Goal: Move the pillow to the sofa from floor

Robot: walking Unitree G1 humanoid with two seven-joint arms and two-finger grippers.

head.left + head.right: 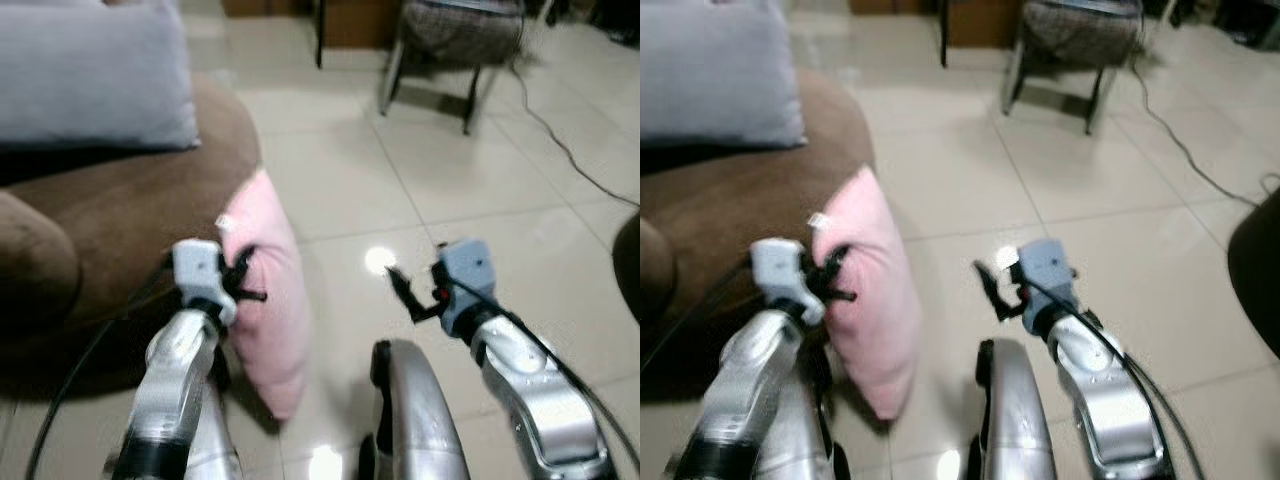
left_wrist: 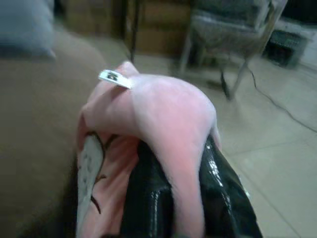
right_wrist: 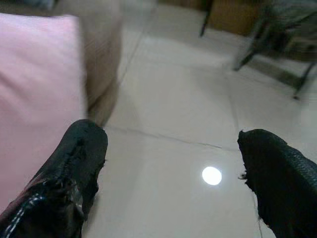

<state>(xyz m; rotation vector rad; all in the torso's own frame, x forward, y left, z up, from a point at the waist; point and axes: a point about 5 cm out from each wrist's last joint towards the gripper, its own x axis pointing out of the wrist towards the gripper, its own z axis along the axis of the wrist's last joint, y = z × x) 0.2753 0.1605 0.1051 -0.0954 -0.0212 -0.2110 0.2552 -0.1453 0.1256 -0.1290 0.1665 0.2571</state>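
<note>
A pink pillow [image 1: 270, 300] stands on edge beside the brown sofa [image 1: 110, 220], its lower corner near the tiled floor. My left gripper [image 1: 245, 272] is shut on the pillow's upper edge; in the left wrist view the pink fabric [image 2: 168, 119] bulges between and over the black fingers [image 2: 148, 198]. A white tag [image 2: 115, 78] sticks out of the pillow's top corner. My right gripper [image 1: 405, 290] hangs open over the floor to the right of the pillow, with nothing between its fingers [image 3: 79, 158].
A grey cushion [image 1: 90, 75] lies on the sofa's back part. A metal-legged chair [image 1: 450, 40] stands on the tiles at the far side, and a dark cable [image 1: 570, 150] runs across the floor at the right. A dark object [image 1: 628, 262] sits at the right edge.
</note>
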